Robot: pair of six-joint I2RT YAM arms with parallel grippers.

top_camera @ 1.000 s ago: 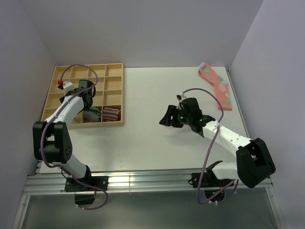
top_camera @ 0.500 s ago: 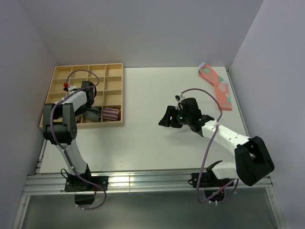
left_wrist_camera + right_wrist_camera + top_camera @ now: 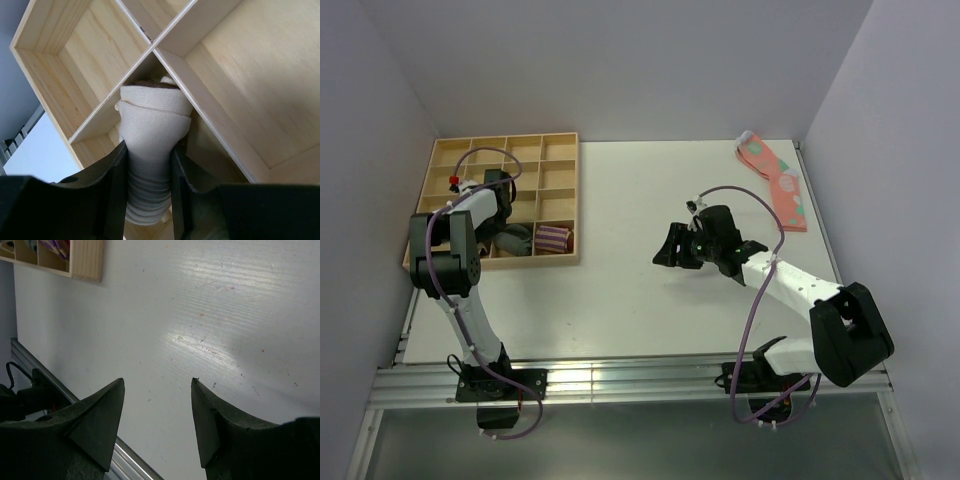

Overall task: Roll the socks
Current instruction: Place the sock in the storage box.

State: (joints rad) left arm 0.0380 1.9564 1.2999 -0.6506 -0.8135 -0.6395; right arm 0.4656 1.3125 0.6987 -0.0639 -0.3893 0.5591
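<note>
The socks (image 3: pixel 152 130) are a cream roll with a dark brown band showing at its far end. The roll is pushed into a corner of a wooden tray (image 3: pixel 210 100) compartment. My left gripper (image 3: pixel 148 152) is shut on the roll, one finger on each side. From above, the left gripper (image 3: pixel 500 197) sits over the tray's middle-left compartments, and the socks are hidden under it. My right gripper (image 3: pixel 672 247) hovers over the bare table centre. In its wrist view the right gripper (image 3: pixel 157 382) is open with nothing between its fingers.
The wooden tray (image 3: pixel 560 150) stands at the back left. A grey rolled sock (image 3: pixel 515 240) and a purple-striped roll (image 3: pixel 554 238) lie in its front compartments. Pink socks with green spots (image 3: pixel 778 182) lie at the back right, by the wall.
The left arm's elbow has swung up and a little right toward the tray, while its gripper stays over the same compartments with the socks. The right arm has barely moved.
</note>
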